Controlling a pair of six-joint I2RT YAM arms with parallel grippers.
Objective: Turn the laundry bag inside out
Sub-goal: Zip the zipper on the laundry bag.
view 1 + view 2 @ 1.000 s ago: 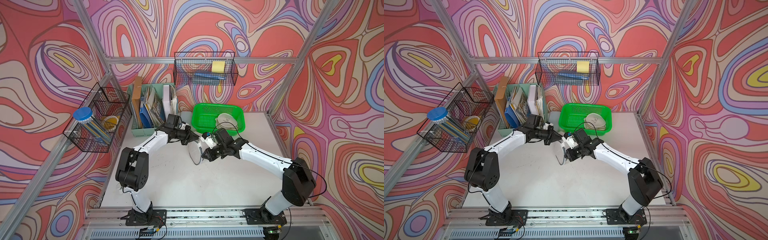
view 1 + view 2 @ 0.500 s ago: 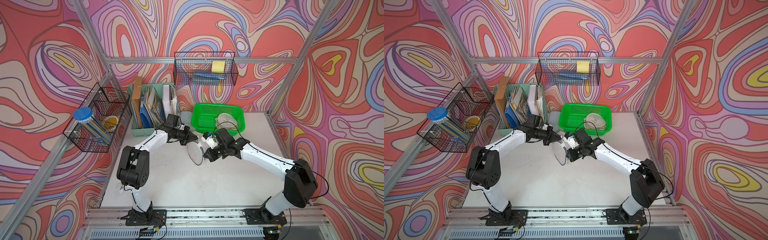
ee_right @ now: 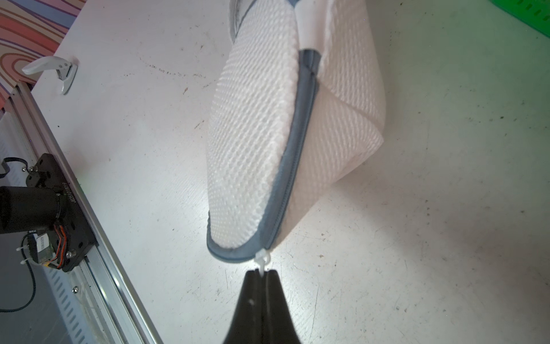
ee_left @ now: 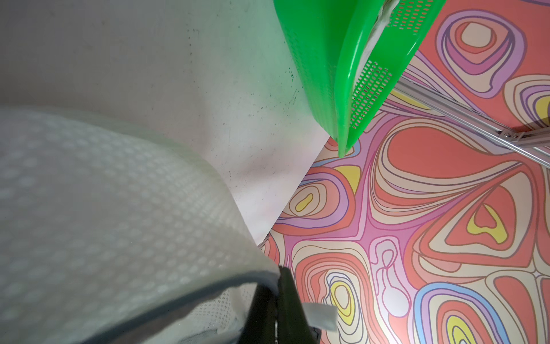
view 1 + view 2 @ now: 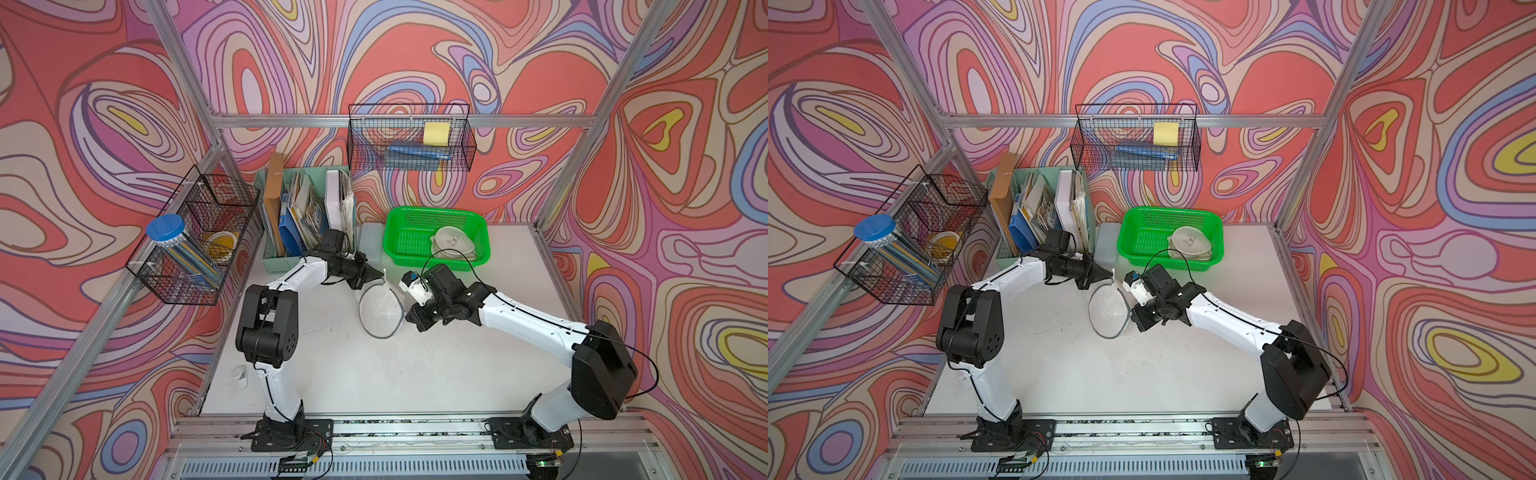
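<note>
Zipper pull (image 3: 262, 258) partly hidden between right fingers (image 3: 250, 303)

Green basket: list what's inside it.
Inside the green basket lies a pale, rounded fabric piece. Anything beneath that piece is covered; elsewhere only bare green mesh shows.

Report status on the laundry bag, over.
Left gripper shut on laundry bag edge; right gripper shut on its zipper pull. Bag stretched between both. Green basket behind, not touching.
</note>
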